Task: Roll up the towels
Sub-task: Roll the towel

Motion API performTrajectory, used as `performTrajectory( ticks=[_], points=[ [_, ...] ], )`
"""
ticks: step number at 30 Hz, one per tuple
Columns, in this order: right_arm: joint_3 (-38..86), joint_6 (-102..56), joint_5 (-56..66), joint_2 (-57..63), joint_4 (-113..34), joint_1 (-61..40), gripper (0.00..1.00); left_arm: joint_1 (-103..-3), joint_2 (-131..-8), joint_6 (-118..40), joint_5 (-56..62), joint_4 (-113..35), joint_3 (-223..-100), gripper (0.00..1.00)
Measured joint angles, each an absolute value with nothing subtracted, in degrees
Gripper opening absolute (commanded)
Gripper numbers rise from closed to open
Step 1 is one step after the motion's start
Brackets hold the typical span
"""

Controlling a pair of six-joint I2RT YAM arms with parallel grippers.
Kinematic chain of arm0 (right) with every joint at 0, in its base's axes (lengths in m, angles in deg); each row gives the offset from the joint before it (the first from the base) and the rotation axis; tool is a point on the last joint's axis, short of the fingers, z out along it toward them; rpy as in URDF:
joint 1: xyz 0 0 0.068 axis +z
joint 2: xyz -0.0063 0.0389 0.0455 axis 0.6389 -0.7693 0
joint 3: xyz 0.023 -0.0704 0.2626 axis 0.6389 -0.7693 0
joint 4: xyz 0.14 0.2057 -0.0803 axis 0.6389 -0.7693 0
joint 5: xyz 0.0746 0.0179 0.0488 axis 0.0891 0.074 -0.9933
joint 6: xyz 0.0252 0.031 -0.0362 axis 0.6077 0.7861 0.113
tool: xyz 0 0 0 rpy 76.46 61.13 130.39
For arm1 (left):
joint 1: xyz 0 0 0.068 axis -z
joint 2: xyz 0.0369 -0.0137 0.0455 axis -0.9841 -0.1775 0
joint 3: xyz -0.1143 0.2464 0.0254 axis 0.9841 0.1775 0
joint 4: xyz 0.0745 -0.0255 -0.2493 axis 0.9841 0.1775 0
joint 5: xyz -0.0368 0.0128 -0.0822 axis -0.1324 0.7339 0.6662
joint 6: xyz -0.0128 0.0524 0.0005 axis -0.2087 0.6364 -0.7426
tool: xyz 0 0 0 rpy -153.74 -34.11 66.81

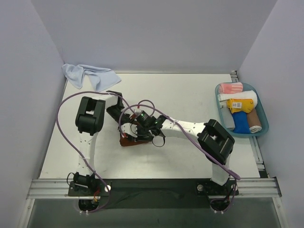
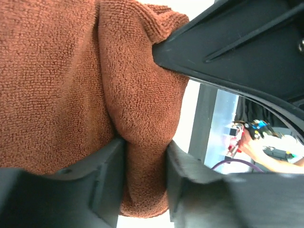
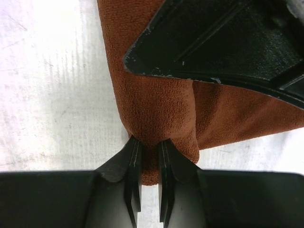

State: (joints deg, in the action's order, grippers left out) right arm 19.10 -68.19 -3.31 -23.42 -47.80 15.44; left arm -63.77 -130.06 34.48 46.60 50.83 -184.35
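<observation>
The rust-brown towel [image 1: 129, 140] lies at the table's middle, mostly hidden under both grippers in the top view. My left gripper [image 1: 124, 127] is opening around a thick fold of it [image 2: 142, 118], the fold between the two fingers. My right gripper [image 1: 142, 134] is shut on a rolled edge of the same towel [image 3: 156, 114], its fingers close together on the cloth. The other gripper's black body covers part of the towel in each wrist view. The pale light-blue towel [image 1: 88, 75] lies crumpled at the far left corner, away from both grippers.
A blue-green tray [image 1: 262, 108] at the right edge holds several rolled cloths, among them a pink-and-white striped one [image 1: 231, 88] and a yellow one with a label [image 1: 240, 104]. Grey walls enclose the table on three sides. Purple cables loop over both arms.
</observation>
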Motion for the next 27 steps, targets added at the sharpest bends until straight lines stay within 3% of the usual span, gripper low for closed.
performTrajectory(
  ticks=[1, 8, 21, 27],
  points=[
    [19.3, -68.3, -3.9, -23.5, -48.1, 15.4, 0.00, -64.0, -129.2, 34.4, 46.7, 50.0, -183.2, 0.56],
    [24.5, -68.4, -12.4, -26.3, -55.2, 14.1, 0.00, -66.8, -123.7, 34.7, 47.2, 45.7, -177.0, 0.64],
    [35.7, -64.1, -34.9, -36.2, -77.7, 10.1, 0.00, -87.1, -107.5, 33.7, 48.3, 36.7, -170.3, 0.65],
    [44.5, -60.9, -47.3, -46.6, -88.3, 5.2, 0.00, -94.5, -90.3, 33.2, 48.8, 28.8, -154.7, 0.68]
  ],
)
